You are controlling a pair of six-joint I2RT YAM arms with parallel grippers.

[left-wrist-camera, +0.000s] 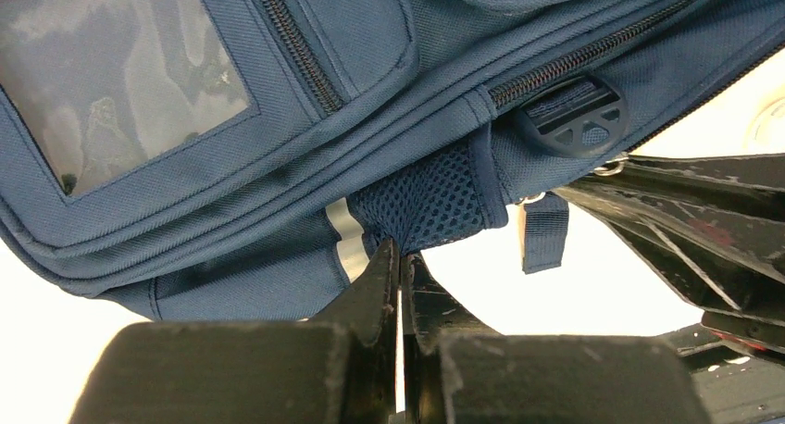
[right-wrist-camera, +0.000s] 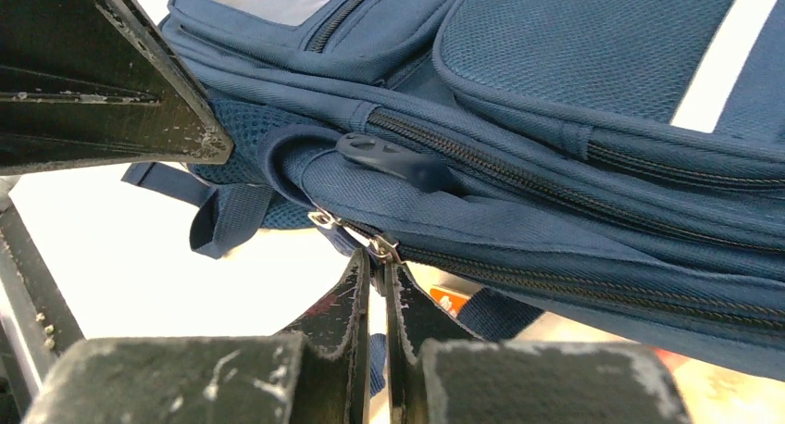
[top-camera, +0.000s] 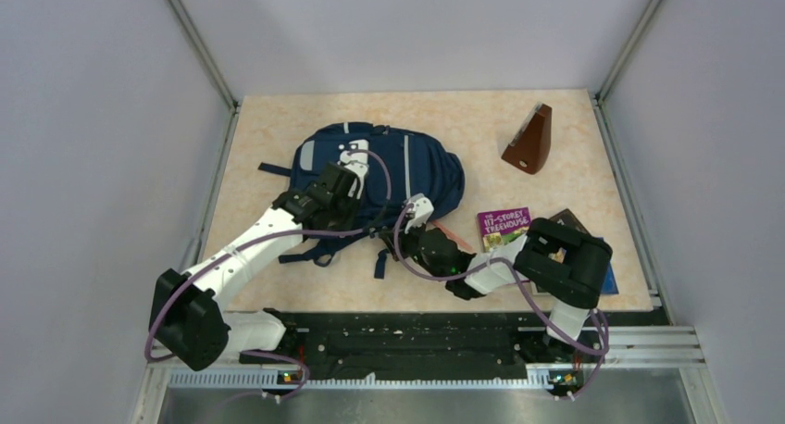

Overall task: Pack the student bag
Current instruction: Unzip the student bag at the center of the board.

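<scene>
Beige worktop (top-camera: 555,118) carries the student bag (top-camera: 417,169), lying flat left of centre, its contents hidden from me. My left pincer (left-wrist-camera: 401,257) is clenched on its mesh tab (left-wrist-camera: 426,202), and my right pincer (right-wrist-camera: 378,268) on a metal zip pull (right-wrist-camera: 384,248). A purple book (top-camera: 504,226) lies outside.

Bright, even, diffuse light, table (left-wrist-camera: 611,294) glare-white beyond the left gripper (left-wrist-camera: 400,255), soft blur at its near end.

navy student bag (top-camera: 435,179) with white stripes, brown wedge (top-camera: 530,143), purple book (top-camera: 503,226)
</scene>
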